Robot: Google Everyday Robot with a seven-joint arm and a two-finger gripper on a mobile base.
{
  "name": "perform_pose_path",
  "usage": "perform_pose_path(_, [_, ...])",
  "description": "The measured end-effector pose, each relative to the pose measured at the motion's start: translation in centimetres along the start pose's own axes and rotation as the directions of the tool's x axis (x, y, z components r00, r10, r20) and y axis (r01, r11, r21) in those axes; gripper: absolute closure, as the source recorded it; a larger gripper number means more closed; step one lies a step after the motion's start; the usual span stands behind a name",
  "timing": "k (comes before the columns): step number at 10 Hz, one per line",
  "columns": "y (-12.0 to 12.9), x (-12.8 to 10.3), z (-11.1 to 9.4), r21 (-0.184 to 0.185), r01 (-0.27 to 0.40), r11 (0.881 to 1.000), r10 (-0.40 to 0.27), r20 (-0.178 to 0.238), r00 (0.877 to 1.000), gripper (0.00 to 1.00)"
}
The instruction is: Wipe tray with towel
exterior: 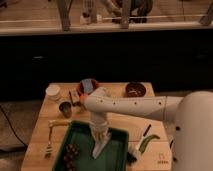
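A green tray (pixel 76 126) lies at the front of the wooden table. A white towel (pixel 100 144) hangs from my gripper (pixel 100 132) down onto the tray's middle. The gripper points straight down over the tray and is shut on the towel's top. My white arm (pixel 130 106) reaches in from the right. A cluster of dark brown bits (pixel 71 154) lies in the tray's left front part, left of the towel.
A fork (pixel 50 137) lies left of the tray. A metal cup (pixel 65 108), a white cup (pixel 52 92), an orange bowl (pixel 90 86) and a brown bowl (pixel 135 89) stand behind it. A green item (pixel 148 142) and a black stick (pixel 146 130) lie to its right.
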Motion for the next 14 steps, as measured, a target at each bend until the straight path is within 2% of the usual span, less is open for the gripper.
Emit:
perform_pose_path(2, [-0.43, 0.13, -0.23, 0.013, 0.019, 1.0, -0.019, 0.002, 1.0, 0.99])
perform_pose_path(14, [-0.38, 0.09, -0.16, 0.014, 0.018, 1.0, -0.018, 0.004, 1.0, 0.99])
